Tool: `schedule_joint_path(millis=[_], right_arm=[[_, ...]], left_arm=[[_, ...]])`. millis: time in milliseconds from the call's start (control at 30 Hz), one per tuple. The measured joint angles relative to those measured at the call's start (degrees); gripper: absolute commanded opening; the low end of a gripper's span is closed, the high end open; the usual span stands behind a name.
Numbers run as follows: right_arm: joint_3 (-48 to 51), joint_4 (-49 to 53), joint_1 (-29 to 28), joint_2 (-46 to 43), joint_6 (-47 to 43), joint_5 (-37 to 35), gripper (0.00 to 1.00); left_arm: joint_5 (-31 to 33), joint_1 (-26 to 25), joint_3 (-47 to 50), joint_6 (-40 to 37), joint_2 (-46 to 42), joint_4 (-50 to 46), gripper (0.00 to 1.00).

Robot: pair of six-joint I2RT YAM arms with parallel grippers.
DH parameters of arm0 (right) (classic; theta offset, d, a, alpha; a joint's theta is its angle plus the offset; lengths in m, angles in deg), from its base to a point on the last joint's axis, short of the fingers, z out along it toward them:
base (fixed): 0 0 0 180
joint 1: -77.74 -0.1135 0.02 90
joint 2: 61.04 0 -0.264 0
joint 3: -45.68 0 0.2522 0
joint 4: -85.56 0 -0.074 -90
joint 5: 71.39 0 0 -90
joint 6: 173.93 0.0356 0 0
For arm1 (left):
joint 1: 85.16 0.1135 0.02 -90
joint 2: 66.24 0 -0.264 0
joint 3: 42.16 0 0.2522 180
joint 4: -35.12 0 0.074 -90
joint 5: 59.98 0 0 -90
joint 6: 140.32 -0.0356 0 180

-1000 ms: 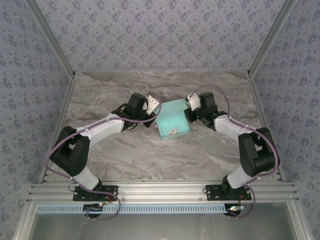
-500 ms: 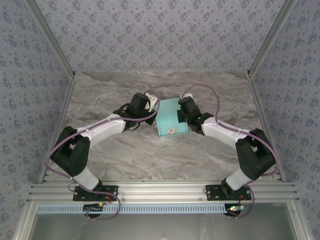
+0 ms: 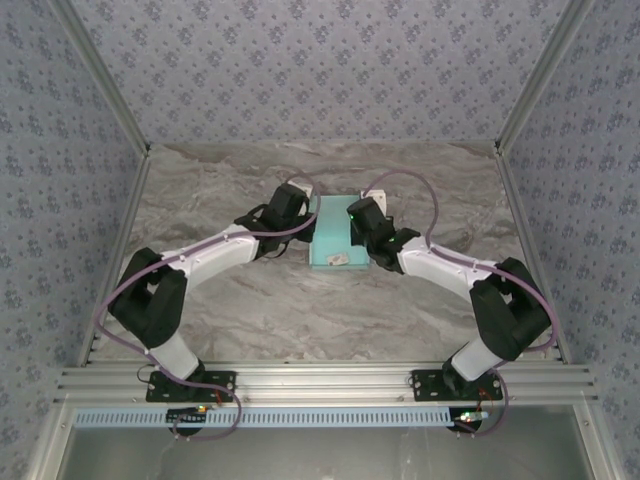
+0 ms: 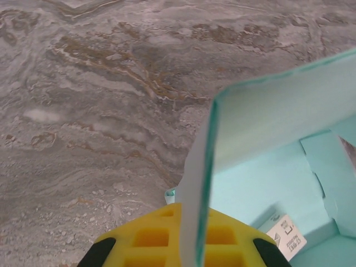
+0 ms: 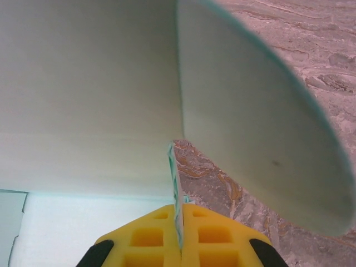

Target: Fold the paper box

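since the arms have been drawn inward, table: the marble-patterned tabletop (image 3: pixel 250 310) is left bare around one object at its middle.
left arm: it is reached in from the left (image 3: pixel 215 245), nearer the centre than a second ago.
right arm: it is reached in from the right (image 3: pixel 440 262); the larger move of the past second was made on this side, with the wrist brought over the box's right part.
paper box: the mint card box (image 3: pixel 330 232) is found at mid-table between the two wrists. a second ago it was seen wider, with more of its floor exposed; now it is seen narrower and nudged slightly left. the side walls are judged to have been raised and pressed inward.
left gripper: it (image 4: pixel 192 228) is clenched on the box's left wall, which is stood edge-on between the yellow pads (image 4: pixel 147 239).
right gripper: it (image 5: pixel 179 222) is clamped on a thin card edge, pinched between its yellow pads (image 5: pixel 147 236); a broad panel is held up in front of it and a curved flap is bowed off to the right.
white tag: the small tag (image 3: pixel 338 260) is seen on the box floor near its front edge.
meaning for the task: the folding is judged under way but unfinished; the walls are held up, though whether any is tucked or locked cannot be told.
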State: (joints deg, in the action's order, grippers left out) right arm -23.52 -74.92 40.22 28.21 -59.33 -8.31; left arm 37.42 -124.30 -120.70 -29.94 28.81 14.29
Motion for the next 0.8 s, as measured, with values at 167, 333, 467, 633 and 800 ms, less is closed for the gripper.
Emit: schedule_joint_path(millis=[167,333,467,633,800], right_arm=[[-1.14,-0.13,-0.55,0.81,2.62,-2.32,0.00],[-1.33,-2.64,-0.50,2.32,3.30,-3.87,0.00],[-0.04,-7.87,-0.44,3.50,2.99,-4.70,0.00],[3.76,-17.07,-0.35,4.50,1.57,-4.83,0.00],[8.52,-25.83,-0.35,5.22,0.31,-3.78,0.00]], left_arm=[[5.75,-1.95,-1.33,5.60,1.14,0.24,0.00],[12.85,-4.20,-2.12,9.35,3.32,2.14,0.00],[19.89,-6.38,-1.53,11.23,4.02,5.05,0.00],[26.77,-8.94,2.60,11.98,4.04,10.86,0.00],[30.42,-10.78,9.05,10.93,4.09,20.26,0.00]])
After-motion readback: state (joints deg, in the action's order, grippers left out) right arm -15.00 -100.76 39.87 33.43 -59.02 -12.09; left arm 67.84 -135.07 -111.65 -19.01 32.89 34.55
